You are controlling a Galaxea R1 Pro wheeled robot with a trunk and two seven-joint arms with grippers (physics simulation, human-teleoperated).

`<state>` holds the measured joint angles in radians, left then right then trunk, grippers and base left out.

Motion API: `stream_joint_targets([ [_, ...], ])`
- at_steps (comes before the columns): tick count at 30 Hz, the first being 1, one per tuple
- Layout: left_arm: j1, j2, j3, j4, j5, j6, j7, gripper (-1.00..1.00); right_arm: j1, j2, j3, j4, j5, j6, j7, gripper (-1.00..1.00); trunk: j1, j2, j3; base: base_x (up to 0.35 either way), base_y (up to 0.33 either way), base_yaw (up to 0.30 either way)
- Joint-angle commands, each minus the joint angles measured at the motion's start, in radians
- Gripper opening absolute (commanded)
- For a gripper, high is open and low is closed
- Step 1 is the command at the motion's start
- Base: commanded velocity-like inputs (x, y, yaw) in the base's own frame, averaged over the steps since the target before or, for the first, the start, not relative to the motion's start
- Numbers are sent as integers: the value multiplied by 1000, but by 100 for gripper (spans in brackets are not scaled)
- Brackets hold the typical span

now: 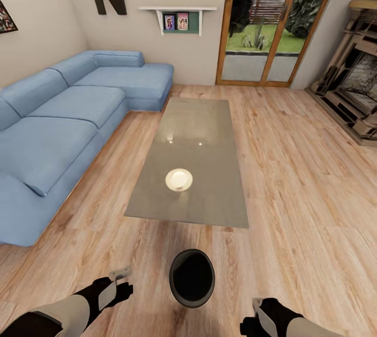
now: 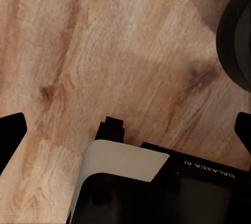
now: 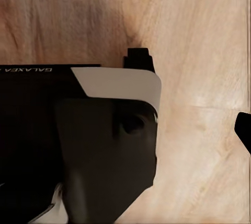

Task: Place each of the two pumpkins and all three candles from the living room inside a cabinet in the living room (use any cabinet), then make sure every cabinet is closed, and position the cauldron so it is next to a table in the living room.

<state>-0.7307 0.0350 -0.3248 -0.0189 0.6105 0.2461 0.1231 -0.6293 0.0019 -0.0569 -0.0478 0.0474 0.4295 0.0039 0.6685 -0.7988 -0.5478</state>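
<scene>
The glossy black cauldron (image 1: 191, 278) stands on the wood floor, mouth up, a short way in front of the near end of the long grey-brown table (image 1: 193, 143). Its rim also shows in the left wrist view as a dark curve, cauldron (image 2: 236, 41). My left gripper (image 1: 121, 280) hangs to the cauldron's left over bare floor, its fingertips (image 2: 11, 132) wide apart and holding nothing. My right gripper (image 1: 257, 312) is low on the cauldron's right, one fingertip (image 3: 243, 130) showing over the floor, nothing held. The pumpkins, candles and cabinet are out of view.
A blue corner sofa (image 1: 63, 117) runs along the table's left side. Glass patio doors (image 1: 267, 22) are at the back and a stone fireplace (image 1: 356, 90) at the right. Wide wood floor (image 1: 303, 180) lies right of the table. A lamp's reflection (image 1: 178, 180) shines on the tabletop.
</scene>
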Motion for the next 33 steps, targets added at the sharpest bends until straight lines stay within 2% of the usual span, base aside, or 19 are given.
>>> stream_joint_targets([
  [1,1,0,-9,-1,13,-10,4,100,6,-7,-6,4,6,-9,1,100,-4,7,4,0,0,0],
  [7,24,-4,-9,22,16,-43,4,100,55,-48,-6,20,8,-85,1,100,-27,49,33,0,0,0],
  [10,44,-4,-10,27,18,-64,4,100,74,-73,-6,22,8,-121,1,100,-27,49,38,0,0,0],
  [11,54,-4,-10,31,21,-93,4,100,89,-86,-6,23,8,-137,1,100,-27,49,39,0,0,0],
  [15,65,-4,-10,35,29,-129,5,100,114,-104,-6,23,8,-166,4,100,-27,49,46,0,0,0],
  [19,68,-5,-10,37,43,-143,6,100,139,-117,-6,23,11,-191,37,100,-27,49,52,0,0,0],
  [22,69,-5,-10,38,56,-147,6,100,152,-127,-5,23,30,-197,57,100,-27,49,57,0,0,0],
  [26,69,-8,-10,39,73,-151,6,100,159,-141,-5,23,101,-200,76,100,-27,49,64,0,0,0],
  [28,70,-10,-10,39,76,-152,7,100,160,-142,-6,23,119,-201,82,100,-27,49,67,0,0,0],
  [33,70,-12,-10,39,78,-152,7,100,161,-143,-6,23,134,-201,87,100,-27,49,75,0,0,0],
])
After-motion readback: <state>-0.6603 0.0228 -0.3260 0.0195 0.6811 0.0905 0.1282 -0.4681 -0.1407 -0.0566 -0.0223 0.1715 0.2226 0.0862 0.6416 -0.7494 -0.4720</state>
